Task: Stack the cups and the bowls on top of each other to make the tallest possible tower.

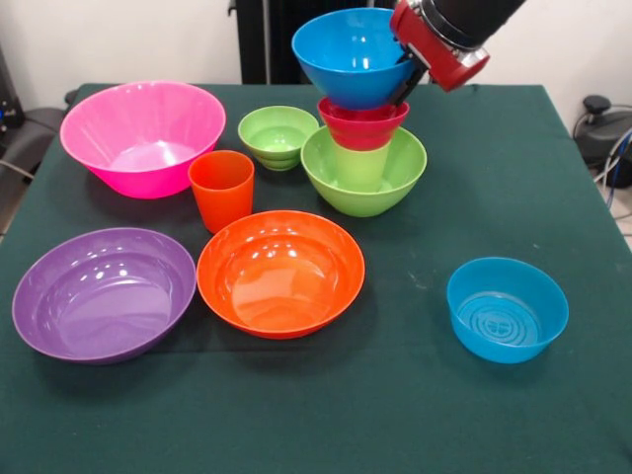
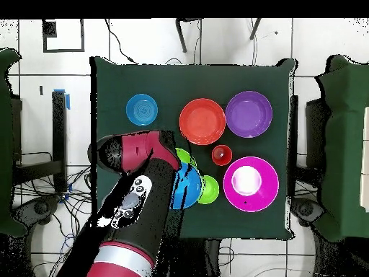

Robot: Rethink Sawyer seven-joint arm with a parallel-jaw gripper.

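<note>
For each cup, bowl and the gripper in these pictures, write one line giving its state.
Tower: green bowl, lime cup, red bowl, blue bowl on top.
Gripper: shut on the top blue bowl's rim.
Orange cup: upright, empty.
Pink bowl, purple bowl, orange bowl, small blue bowl, small green bowl: upright, loose.

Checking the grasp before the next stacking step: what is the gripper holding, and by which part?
The gripper holds the blue bowl by its rim, on the side toward the arm, above the red bowl.

A dark green table (image 1: 415, 415) carries pink (image 1: 143, 136), purple (image 1: 103, 292), orange (image 1: 280, 272), green (image 1: 363, 170) and blue bowls (image 1: 507, 308), plus an orange cup (image 1: 221, 190).
</note>
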